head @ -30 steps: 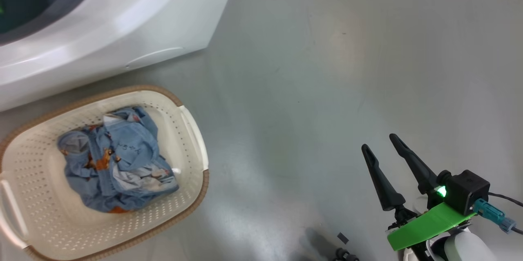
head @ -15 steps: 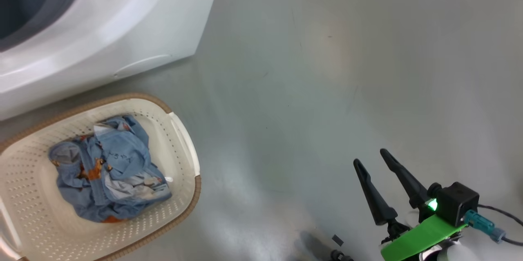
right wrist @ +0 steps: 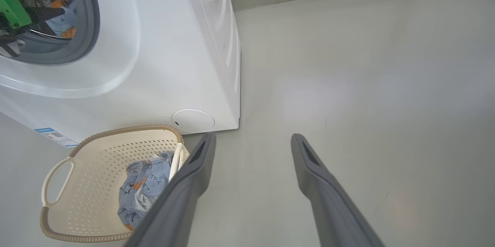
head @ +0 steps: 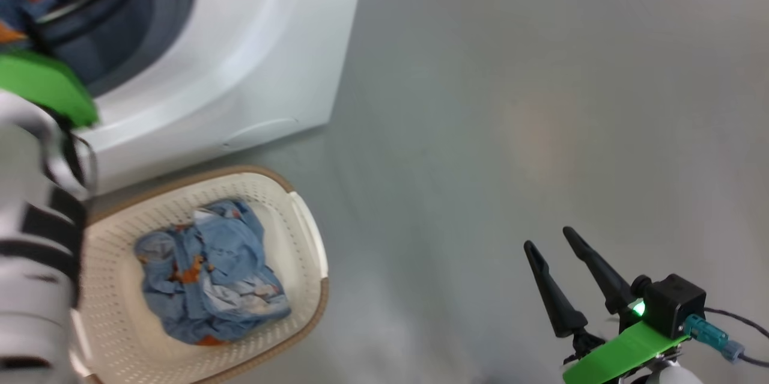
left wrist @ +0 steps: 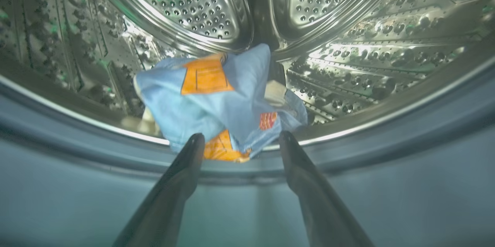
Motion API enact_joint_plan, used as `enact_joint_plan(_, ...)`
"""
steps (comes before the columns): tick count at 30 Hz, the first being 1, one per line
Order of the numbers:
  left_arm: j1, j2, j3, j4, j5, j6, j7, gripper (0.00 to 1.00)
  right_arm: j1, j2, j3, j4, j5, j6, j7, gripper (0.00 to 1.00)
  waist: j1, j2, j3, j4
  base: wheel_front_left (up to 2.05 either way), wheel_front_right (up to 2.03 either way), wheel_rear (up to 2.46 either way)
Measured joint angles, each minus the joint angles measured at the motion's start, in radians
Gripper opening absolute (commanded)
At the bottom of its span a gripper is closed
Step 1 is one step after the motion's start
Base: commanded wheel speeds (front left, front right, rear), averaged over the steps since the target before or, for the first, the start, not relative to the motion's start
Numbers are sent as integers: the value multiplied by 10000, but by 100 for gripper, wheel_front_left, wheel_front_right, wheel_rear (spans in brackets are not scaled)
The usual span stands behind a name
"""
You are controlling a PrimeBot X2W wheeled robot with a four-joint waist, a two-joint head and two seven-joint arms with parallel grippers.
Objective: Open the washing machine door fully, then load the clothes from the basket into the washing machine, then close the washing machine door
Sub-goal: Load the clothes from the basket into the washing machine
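**Left gripper** (left wrist: pixel 241 135): lower centre of the left wrist view, reaching into the washing machine's mouth. Fingers spread wide, pinching nothing. This is likely the posture for letting a garment go inside.

**Garment** (left wrist: pixel 216 96): light blue with orange patches, at centre of the left wrist view, just beyond the fingertips. It sits at the front lip of the drum (left wrist: pixel 181 7), above the grey rubber ring (left wrist: pixel 77 154). Whether it touches the tips cannot be told. It looks barely inside, so it may slide back out over the lip.

**Washing machine** (head: pixel 252 65): white, upper left of the head view. Its mouth is clear for loading.

**Basket** (head: pixel 307 234): cream with a brown rim, lower left of the head view, on the floor (head: pixel 510 101) just in front of the machine. The spot probably keeps each carry short.

**Clothes** (head: pixel 207 270): a blue crumpled heap in the basket's bottom, waiting to be loaded.

**Right gripper** (head: pixel 548 238): lower right of the head view, fingers apart, empty. It hangs over bare floor well apart from the basket, apparently parked out of the way.

**Progress**: loading is under way, judging by the heap in the basket.
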Motion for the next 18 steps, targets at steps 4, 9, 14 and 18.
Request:
enact_joint_plan(4,1068,-539,36,-734,-178,-247,-8,100,177,63,27,15,-58,0,0,100,0,0,-486,322,0,0,0)
enact_joint_plan(9,2287,-1076,82,-2433,-249,-447,-75,100,351,61,17,33,-134,0,0,100,0,1,-1039,867,0,0,0)
enact_joint_plan(14,3729,-1544,46,-3977,-270,-663,-75,100,411,58,-155,42,-203,0,0,100,0,0,-1572,1385,0,0,0)
enact_joint_plan(18,4903,-1795,-144,-5070,-336,-748,-75,100,660,33,-313,67,-451,0,0,100,1,1,-1945,1794,0,0,0)
